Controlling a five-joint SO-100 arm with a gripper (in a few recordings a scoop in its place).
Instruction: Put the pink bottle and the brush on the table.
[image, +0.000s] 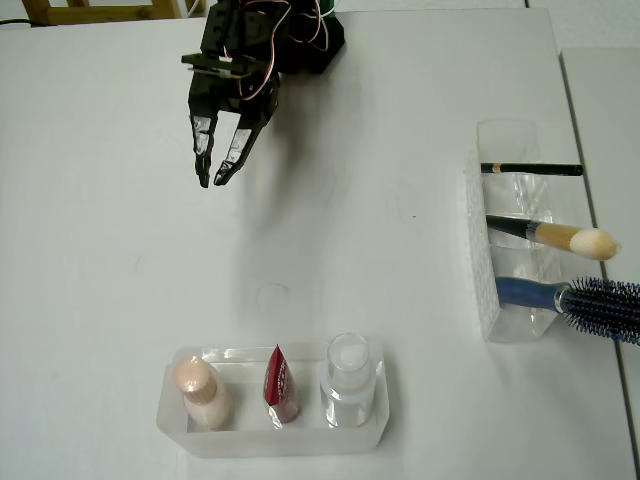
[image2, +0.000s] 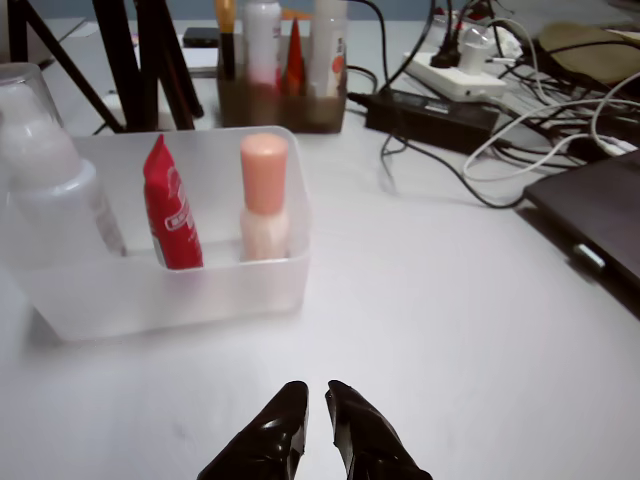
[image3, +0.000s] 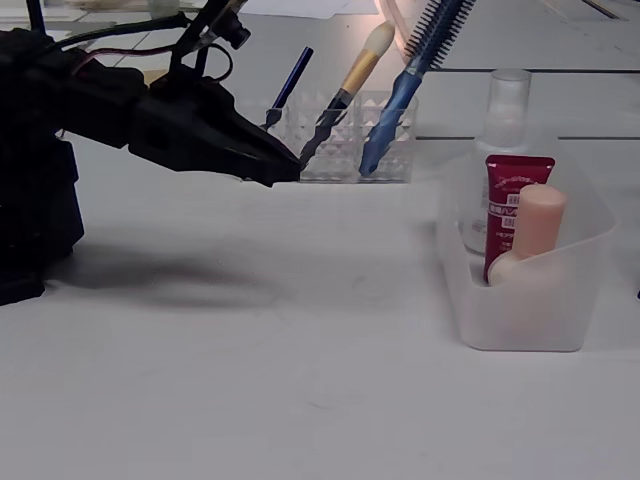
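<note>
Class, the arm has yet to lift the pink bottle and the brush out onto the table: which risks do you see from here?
The pink bottle stands close beside the red tube in one tray, so the tool may knock the tube. The brush leans between a pencil and the blue hairbrush; pulling it might disturb both.

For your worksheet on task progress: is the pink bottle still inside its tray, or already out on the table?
Still inside. The pink bottle stands in the frosted tray beside the red tube; the gripper hovers apart from it, holding nothing.
</note>
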